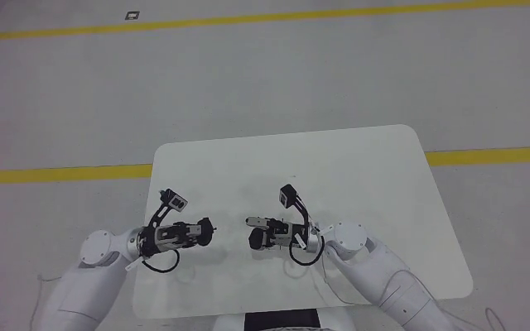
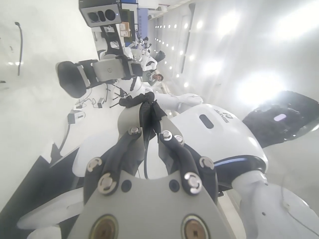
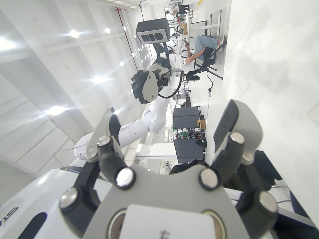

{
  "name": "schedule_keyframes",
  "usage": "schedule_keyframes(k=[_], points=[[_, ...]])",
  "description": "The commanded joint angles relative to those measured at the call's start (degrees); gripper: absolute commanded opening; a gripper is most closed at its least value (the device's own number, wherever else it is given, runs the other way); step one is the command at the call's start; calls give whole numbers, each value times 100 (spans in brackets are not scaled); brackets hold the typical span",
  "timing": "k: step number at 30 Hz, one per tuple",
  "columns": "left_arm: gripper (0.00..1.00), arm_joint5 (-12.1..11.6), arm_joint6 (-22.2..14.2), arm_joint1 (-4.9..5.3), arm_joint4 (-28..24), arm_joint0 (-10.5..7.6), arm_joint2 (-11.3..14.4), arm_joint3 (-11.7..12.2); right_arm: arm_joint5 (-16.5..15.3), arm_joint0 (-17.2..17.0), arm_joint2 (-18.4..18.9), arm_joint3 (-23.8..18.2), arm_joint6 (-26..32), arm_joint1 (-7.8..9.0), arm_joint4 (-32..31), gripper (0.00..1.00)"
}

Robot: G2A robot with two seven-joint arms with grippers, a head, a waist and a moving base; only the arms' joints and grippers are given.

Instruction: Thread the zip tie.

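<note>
The left pincer [image 2: 143, 103] is clamped on what looks to be the dark zip tie [image 2: 147, 148], whose thin strap runs back from the grip toward the palm; facing the left pincer and a little apart from it, the right pincer [image 3: 172, 111] stands spread wide and empty; the white worktop [image 1: 348, 165] lies below the left pincer. By my judgement the tie is in hand but no loop shows; feeding its tail through its head is yet to do.

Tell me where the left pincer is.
In the top view the left pincer hovers over the table's left part near the robot, facing the open right pincer across a small gap, shut on what looks like the zip tie.
</note>
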Motion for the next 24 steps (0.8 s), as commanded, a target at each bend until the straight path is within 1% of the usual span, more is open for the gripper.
schedule_keyframes(k=[1,6,9,12,15,20,24], points=[[0,0,16,-25,50,83,-86,-40,0,0,0,0,0,0,0,100],[0,0,16,-85,217,276,-249,-156,0,0,0,0,0,0,0,100],[0,0,16,-114,350,334,-300,-239,0,0,0,0,0,0,0,100],[0,0,16,-131,445,367,-332,-269,0,0,0,0,0,0,0,100],[0,0,16,-132,440,386,-368,-223,0,0,0,0,0,0,0,100],[0,0,16,-87,367,323,-428,-14,0,0,0,0,0,0,0,100],[0,0,16,-79,323,314,-416,-11,0,0,0,0,0,0,0,100]])
